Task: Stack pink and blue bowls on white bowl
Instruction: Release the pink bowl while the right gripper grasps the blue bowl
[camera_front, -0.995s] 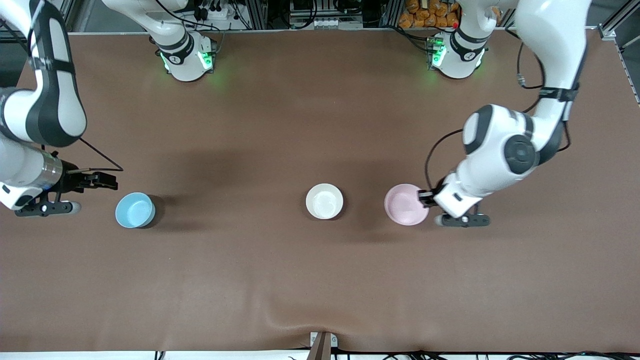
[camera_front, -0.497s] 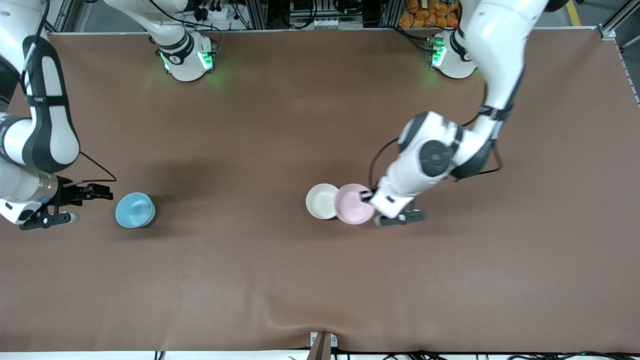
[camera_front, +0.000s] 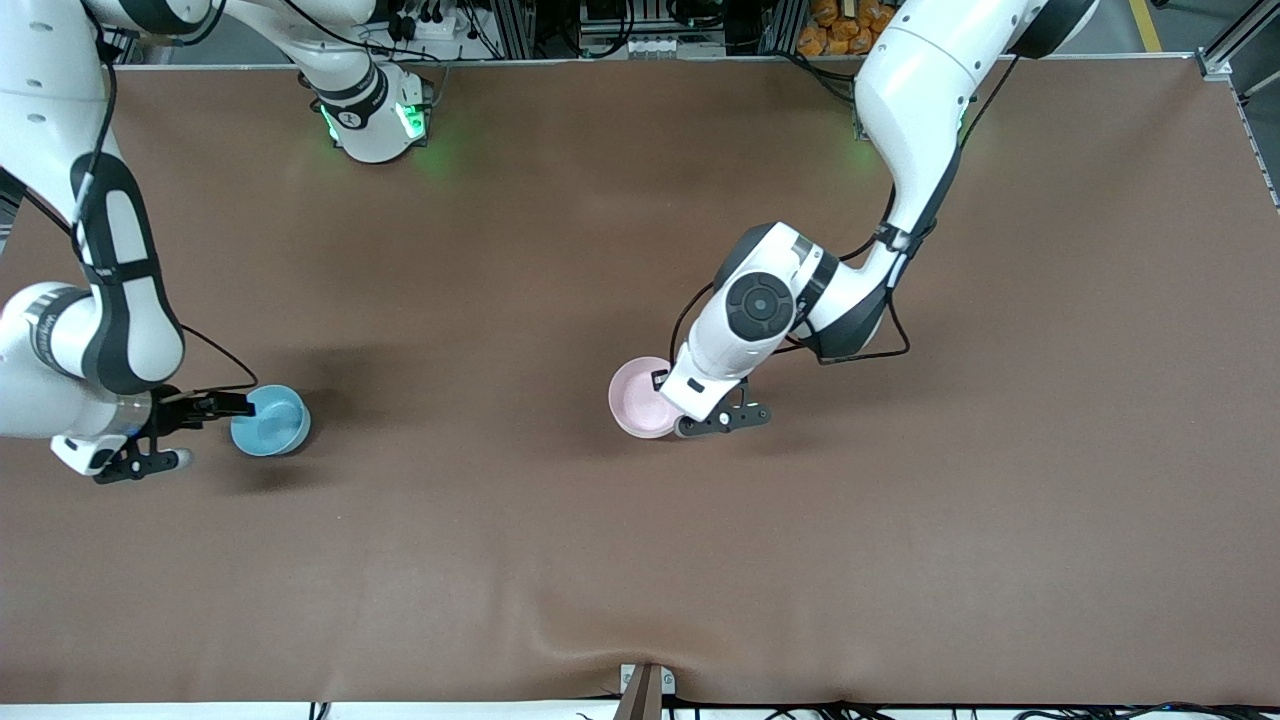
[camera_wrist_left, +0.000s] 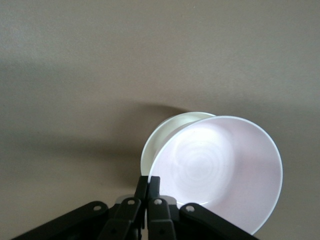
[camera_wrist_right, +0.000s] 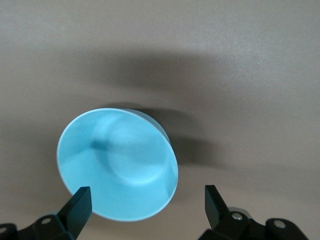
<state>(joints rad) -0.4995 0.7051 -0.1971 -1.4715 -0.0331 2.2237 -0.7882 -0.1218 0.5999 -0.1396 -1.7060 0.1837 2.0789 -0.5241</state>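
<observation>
My left gripper (camera_front: 662, 384) is shut on the rim of the pale pink bowl (camera_front: 638, 398) and holds it over the white bowl, which the pink bowl hides in the front view. In the left wrist view the closed fingers (camera_wrist_left: 150, 186) pinch the pink bowl (camera_wrist_left: 217, 167), and the white bowl (camera_wrist_left: 156, 142) shows as a crescent under it. The sky blue bowl (camera_front: 272, 421) sits on the table toward the right arm's end. My right gripper (camera_front: 238, 404) is open at its rim. In the right wrist view the gripper (camera_wrist_right: 146, 196) is spread wide, one fingertip on each side of the blue bowl's (camera_wrist_right: 117, 167) near edge.
The brown table (camera_front: 640, 560) is bare round the bowls. The arm bases (camera_front: 375, 115) stand along the table's edge farthest from the front camera. A small bracket (camera_front: 645, 685) sits at the edge nearest the front camera.
My left gripper carried the pink bowl from beside the white bowl to over it. My right gripper came down to the blue bowl's rim.
</observation>
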